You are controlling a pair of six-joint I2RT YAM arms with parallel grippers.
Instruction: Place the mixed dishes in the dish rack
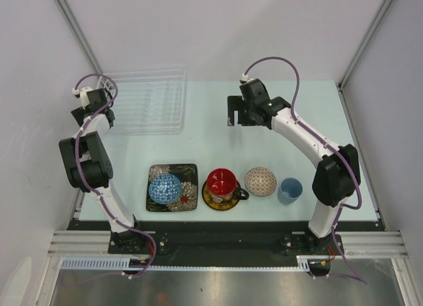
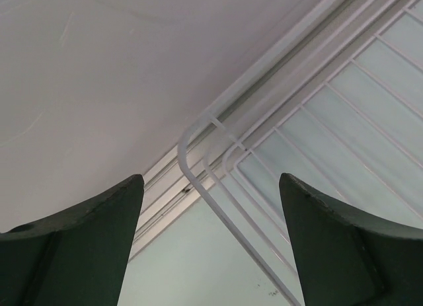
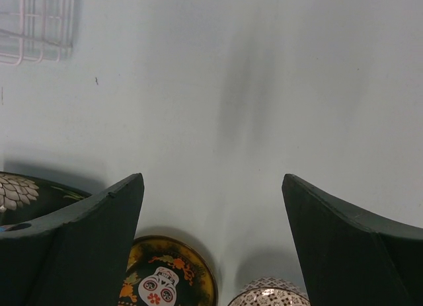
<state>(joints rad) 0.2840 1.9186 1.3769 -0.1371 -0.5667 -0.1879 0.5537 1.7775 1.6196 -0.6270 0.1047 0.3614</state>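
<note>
Pincers wide open, empty — left pincer (image 2: 211, 180) at a corner of the dish rack (image 1: 142, 130), right pincer (image 3: 211, 180) behind the mixed dishes (image 1: 221, 182) on the table (image 1: 218, 147) near edge — so centre on one rim before you close.

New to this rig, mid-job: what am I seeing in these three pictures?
Two robot arms stand at the near edge of the table. One picture looks down from above; the others come from wrist cameras. The left end effector is open at a corner of the clear dish rack; the right end effector is open above bare table. Neither holds anything. Waiting in a row: blue bowl on black square plate, red-inside cup on saucer, beige bowl, light blue cup.
</note>
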